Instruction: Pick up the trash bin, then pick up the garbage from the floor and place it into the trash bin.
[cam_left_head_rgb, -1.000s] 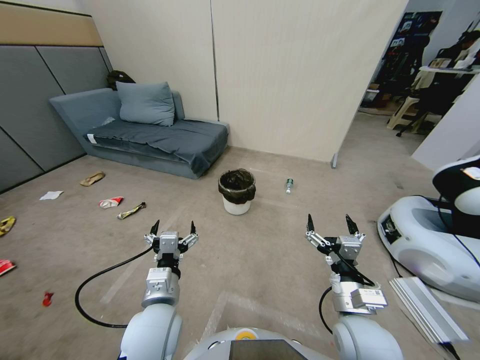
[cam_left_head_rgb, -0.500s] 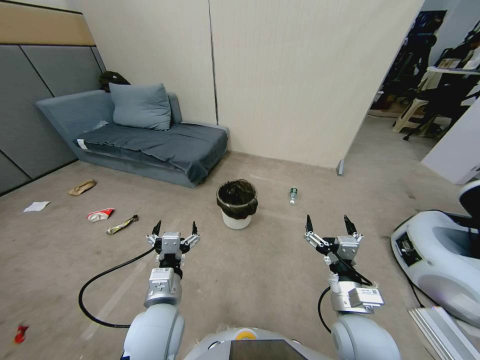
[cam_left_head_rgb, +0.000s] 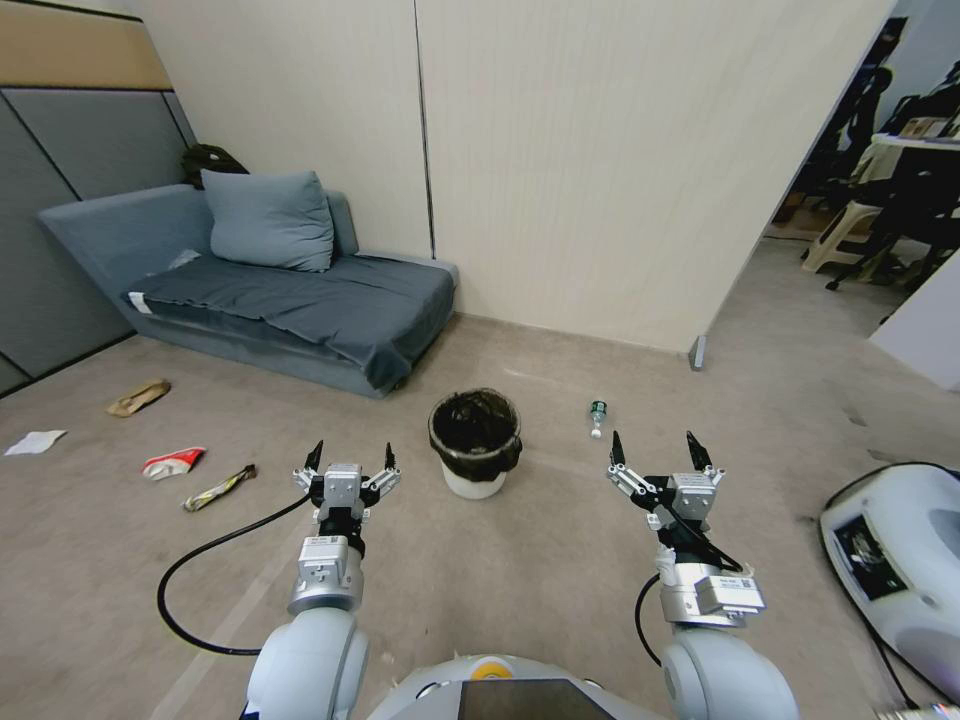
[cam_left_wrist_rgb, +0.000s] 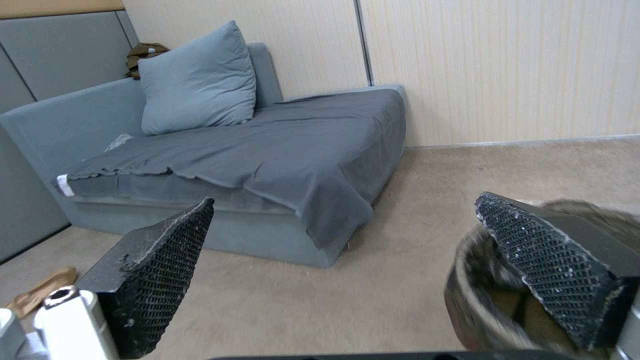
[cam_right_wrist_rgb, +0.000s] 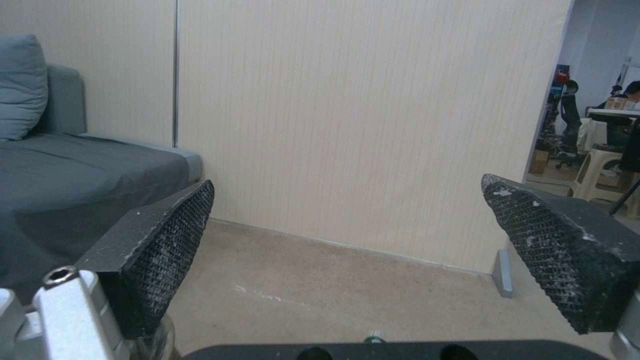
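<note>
Matt carpet floor (cam_left_head_rgb: 520, 560), cloth sofa (cam_left_head_rgb: 300, 300)

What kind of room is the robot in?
Probably a lounge corner of an office or lab. There's a grey sofa with a cushion, a carpeted floor with a trash bin standing on it, and chairs through the doorway.

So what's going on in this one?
Nothing is held yet. The left pincer and right pincer both hang open above the carpet, with the trash bin standing on the floor ahead between them. A small bottle lies beside the bin, and a snack packet and wrapper lie off to the left near the sofa.
</note>
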